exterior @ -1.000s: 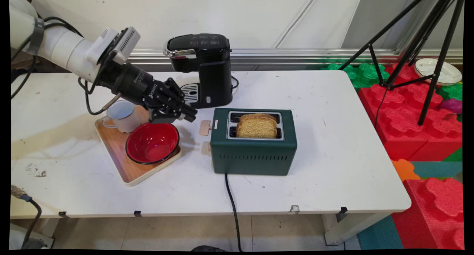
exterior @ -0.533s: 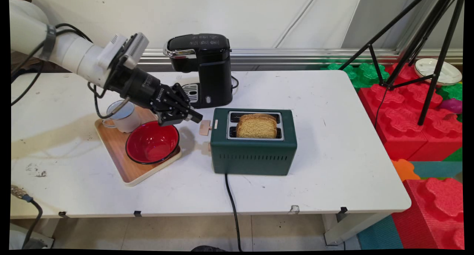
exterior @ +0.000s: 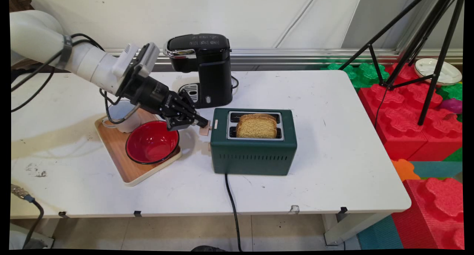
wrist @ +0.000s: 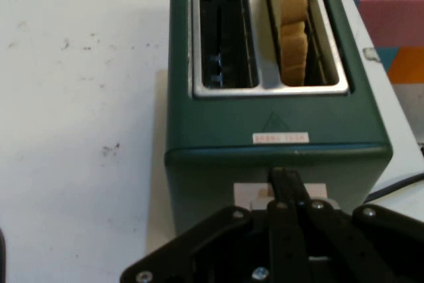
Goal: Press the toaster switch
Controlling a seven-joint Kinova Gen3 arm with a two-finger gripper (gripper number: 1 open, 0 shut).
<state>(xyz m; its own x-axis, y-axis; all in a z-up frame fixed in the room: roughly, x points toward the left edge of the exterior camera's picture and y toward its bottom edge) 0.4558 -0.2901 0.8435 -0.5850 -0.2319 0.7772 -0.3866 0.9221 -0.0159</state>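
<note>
While nothing's in its grip, the gripper (exterior: 202,123) has both fingers squeezed flat together, and the tips sit right at the beige lever (exterior: 204,129) on the left end of the toaster (exterior: 253,155). Whether they're actually touching it, I can't tell.

Starting from the tabletop's (exterior: 333,136) near edge: a black cord (exterior: 231,207) runs over that edge and up to the toaster, which stands about mid-tabletop. It's dark green and boxy with two slots. A slice of bread (exterior: 256,127) stands tall out of the near slot, and the lever is up. Toward the left edge there's a wooden tray (exterior: 127,169) with a red bowl (exterior: 152,142) on its near part and a white mug (exterior: 126,125) on its far part, half hidden by the arm.

In the hand view the closed gripper (wrist: 285,175) points straight at the lever (wrist: 248,193). Beyond it are the toaster (wrist: 278,117), one empty slot, and the bread (wrist: 291,38) in the other. A black coffee maker (exterior: 207,69) stands at the far edge.
</note>
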